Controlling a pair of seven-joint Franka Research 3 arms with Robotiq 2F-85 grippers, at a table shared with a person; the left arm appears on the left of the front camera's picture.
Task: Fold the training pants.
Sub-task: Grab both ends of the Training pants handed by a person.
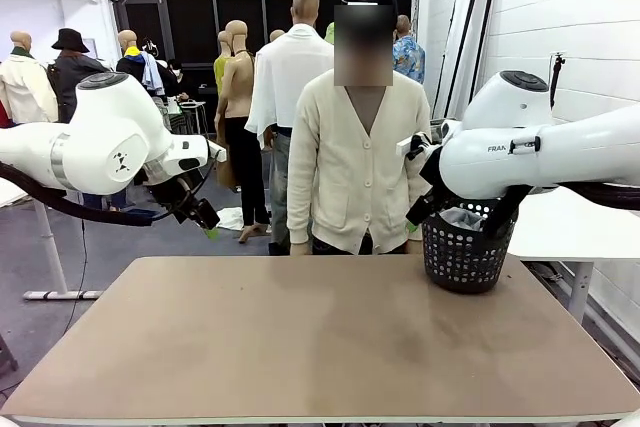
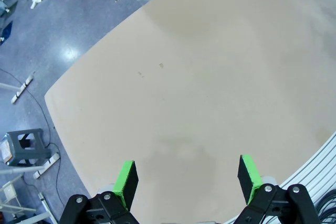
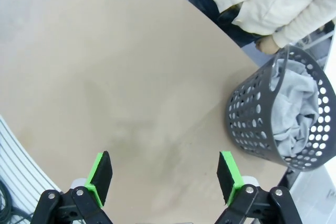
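Lettering on the robot's arms

In the front view we read the dark capitals "FRAN" on the white shell of the right arm [image 1: 560,152]. They are printed small on the rounded end of the link that faces the middle of the desk, and past those four letters we cannot make out any more. On the round shell of the left arm [image 1: 100,137] we see a small cluster of dark marks, too small for us to read as letters or numbers.
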